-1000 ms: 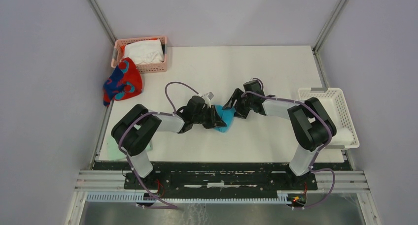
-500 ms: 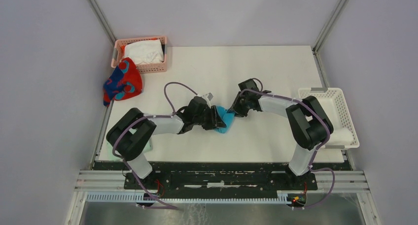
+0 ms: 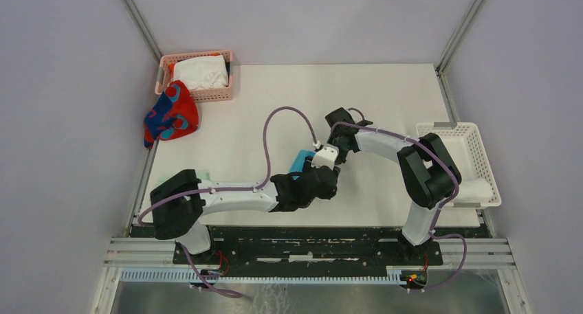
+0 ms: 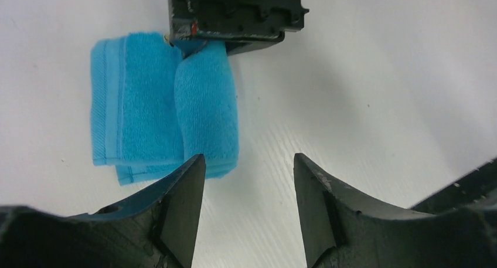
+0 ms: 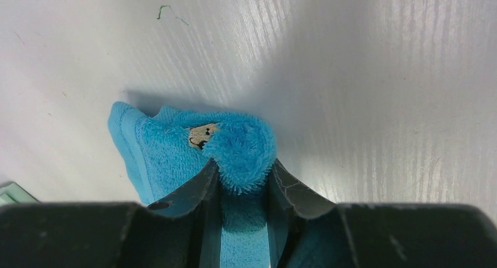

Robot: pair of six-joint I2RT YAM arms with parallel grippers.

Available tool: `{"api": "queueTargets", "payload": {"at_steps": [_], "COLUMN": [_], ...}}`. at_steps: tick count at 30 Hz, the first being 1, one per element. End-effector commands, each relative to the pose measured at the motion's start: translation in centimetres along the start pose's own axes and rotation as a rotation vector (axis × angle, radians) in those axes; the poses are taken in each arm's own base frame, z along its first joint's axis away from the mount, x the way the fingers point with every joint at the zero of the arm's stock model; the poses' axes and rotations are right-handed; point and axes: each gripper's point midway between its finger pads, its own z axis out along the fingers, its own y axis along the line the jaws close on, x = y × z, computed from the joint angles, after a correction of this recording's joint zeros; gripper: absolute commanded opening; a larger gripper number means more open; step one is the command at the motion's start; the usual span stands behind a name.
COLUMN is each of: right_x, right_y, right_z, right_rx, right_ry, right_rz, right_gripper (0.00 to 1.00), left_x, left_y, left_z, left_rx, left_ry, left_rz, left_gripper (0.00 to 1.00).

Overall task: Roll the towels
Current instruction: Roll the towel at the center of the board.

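Pinched between right gripper (image 5: 243, 169) fingers: rolled end of turquoise towel (image 5: 167, 148); rest lying flat on table (image 5: 363, 74) just beyond fingertips. Left gripper (image 4: 249, 162): fingers spread, nothing between; same towel just ahead of one fingertip.

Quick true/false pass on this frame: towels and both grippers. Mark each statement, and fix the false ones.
1. The right gripper is clamped on the rolled part of the blue towel. True.
2. The left gripper is holding the blue towel. False: its jaws are open with nothing between them, just short of the towel.
3. The white towel lies in the pink basket. True.
4. The red towel is in the pink basket. False: it lies outside the basket, beside it, at the left edge of the table.
5. The blue towel is rolled all the way. False: only one side is rolled, and a folded part lies flat beside the roll.
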Motion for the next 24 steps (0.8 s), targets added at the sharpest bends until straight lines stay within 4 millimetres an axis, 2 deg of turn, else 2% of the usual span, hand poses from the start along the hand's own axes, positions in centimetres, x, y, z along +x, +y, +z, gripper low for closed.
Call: {"api": "queueTargets", "payload": {"at_steps": [1, 7, 13, 15, 17, 19, 24], "right_x": [0.2, 0.3, 0.4, 0.3, 0.2, 0.1, -0.7], "right_y": [-1.2, -1.1, -0.9, -0.7, -0.3, 0.2, 2.1], "right_z": [0.2, 0.1, 0.1, -0.1, -0.4, -0.7, -2.5], "right_rx": [0.079, 0.074, 0.065, 0.056, 0.033, 0.003, -0.105], "right_ry": [0.002, 0.009, 0.017, 0.014, 0.011, 0.004, -0.038], "right_rz": [0.000, -0.003, -0.006, -0.011, -0.015, -0.017, -0.049], "right_gripper": [0.24, 0.24, 0.24, 0.25, 0.27, 0.29, 0.43], "left_x": [-2.0, -0.6, 2.1, 2.9, 3.5, 3.7, 3.4], "left_y": [1.6, 1.0, 1.0, 1.2, 1.5, 1.8, 2.8], "left_z": [0.9, 3.0, 4.8, 5.0, 5.1, 4.8, 4.2], "left_rx": [-0.245, -0.302, -0.318, -0.318, -0.321, -0.308, -0.151], "left_ry": [-0.115, -0.119, -0.058, -0.040, -0.023, -0.009, 0.037], "left_rz": [0.233, 0.362, 0.430, 0.426, 0.412, 0.376, 0.146], "left_gripper": [0.64, 0.64, 0.59, 0.52, 0.35, 0.24, 0.15]}}
